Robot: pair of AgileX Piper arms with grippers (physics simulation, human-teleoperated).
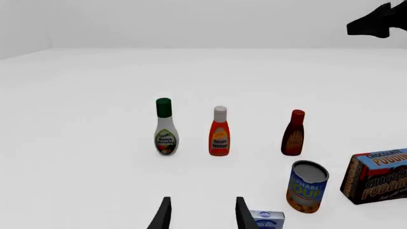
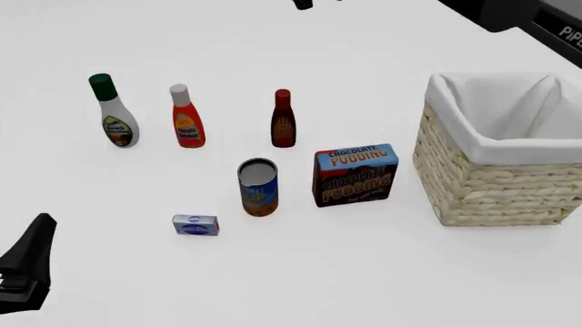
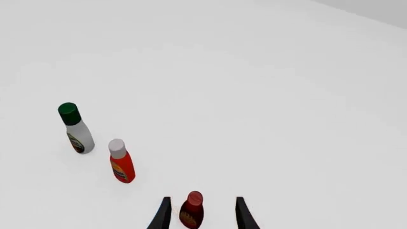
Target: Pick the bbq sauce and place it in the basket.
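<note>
The bbq sauce (image 2: 283, 119), a slim dark reddish-brown bottle with a red cap, stands upright on the white table, left of the basket (image 2: 482, 184), a large wicker basket with a white lining. It also shows in the left wrist view (image 1: 293, 133). In the right wrist view the bbq sauce (image 3: 192, 211) appears between the open fingers of my right gripper (image 3: 201, 214), which is high above it and empty. Only a dark tip of this gripper (image 2: 303, 4) shows at the front view's top edge. My left gripper (image 1: 201, 217) is open and empty, low near the front left (image 2: 27, 269).
A white bottle with a green cap (image 2: 114, 116) and an orange-red bottle with a white cap (image 2: 187, 119) stand left of the bbq sauce. A can (image 2: 258, 187), a chocolate pudding box (image 2: 356, 174) and a small blue-white box (image 2: 195, 225) sit nearer to me.
</note>
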